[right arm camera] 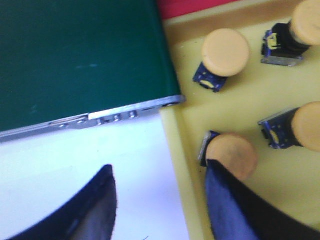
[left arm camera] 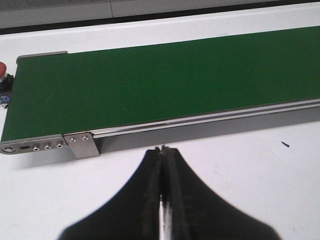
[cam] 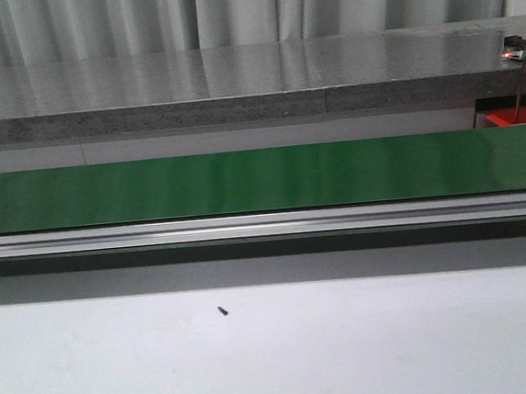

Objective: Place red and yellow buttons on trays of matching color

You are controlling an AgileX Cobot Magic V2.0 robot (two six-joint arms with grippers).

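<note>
No text, label, brand, number or sign can be read on anything in any of the three views.

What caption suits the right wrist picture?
Open right tool over yellow plastic tray holding four yellow-capped buttons.

A red button [left arm camera: 2,70] is cut by the left wrist view's left edge; one yellow button [right arm camera: 231,156] sits partly behind the right tool's finger [right arm camera: 235,205].

I see a matt green belt [left arm camera: 165,85] edged in brushed metal rail [cam: 247,226], a smooth white table [cam: 277,352], and glossy plastic yellow buttons [right arm camera: 226,52] in a smooth yellow tray [right arm camera: 175,135].
</note>
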